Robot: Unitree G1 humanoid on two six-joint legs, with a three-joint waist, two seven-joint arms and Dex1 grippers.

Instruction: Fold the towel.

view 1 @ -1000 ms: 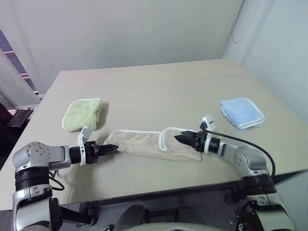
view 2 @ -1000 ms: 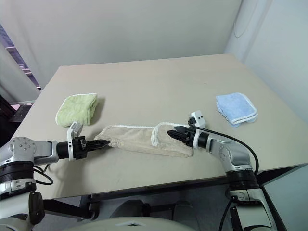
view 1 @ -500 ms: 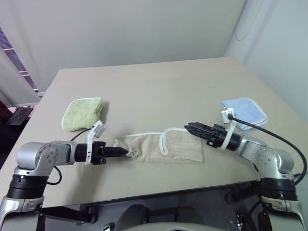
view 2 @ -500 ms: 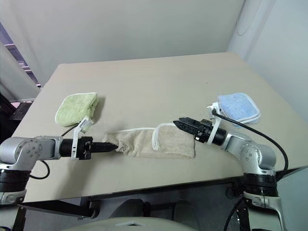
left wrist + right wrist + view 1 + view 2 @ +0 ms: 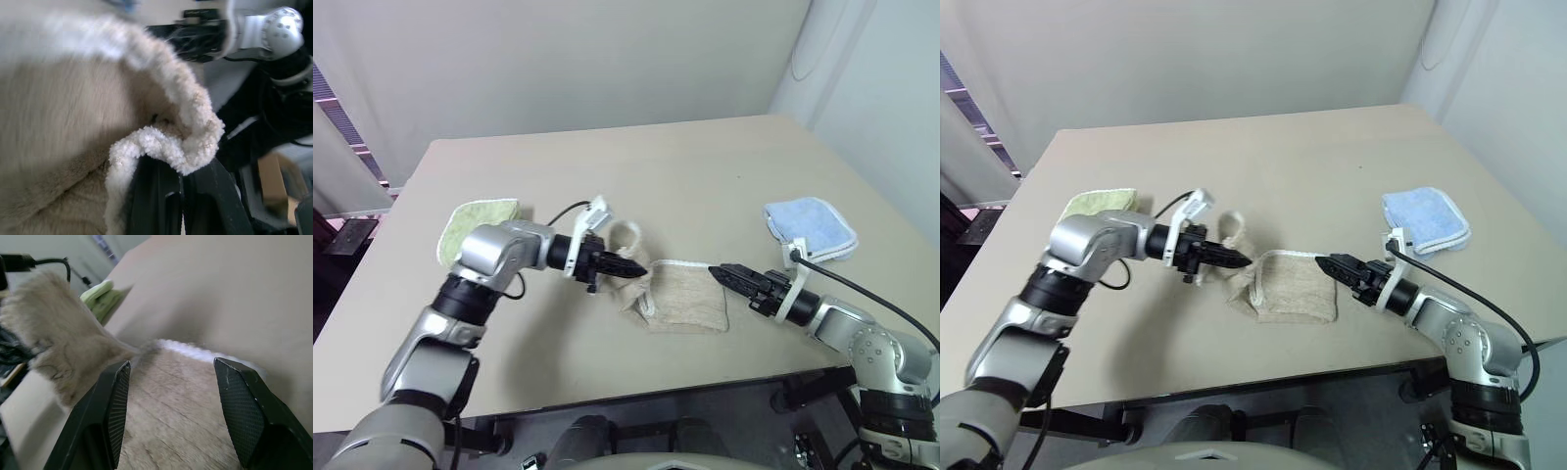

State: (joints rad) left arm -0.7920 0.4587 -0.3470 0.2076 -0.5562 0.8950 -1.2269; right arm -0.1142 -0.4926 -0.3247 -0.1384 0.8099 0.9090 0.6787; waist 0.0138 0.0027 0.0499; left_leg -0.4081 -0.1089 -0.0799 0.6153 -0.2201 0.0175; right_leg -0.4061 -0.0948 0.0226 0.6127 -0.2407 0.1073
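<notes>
3 towels total on 1 counter (image 5: 705, 166): 1 beige towel (image 5: 690, 304), 1 light-green towel (image 5: 470, 217), 1 light-blue towel (image 5: 808, 223). 2 end effectors: left end effector (image 5: 638, 270), right end effector (image 5: 717, 270). 1 black cable (image 5: 871, 294) on right arm.

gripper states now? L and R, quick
Left gripper: shut on the beige towel, lifting one end.
Right gripper: open, holding nothing, at the towel's other edge.

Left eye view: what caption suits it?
Left gripper carries the beige towel's end over it while the open right gripper waits alongside.
</notes>
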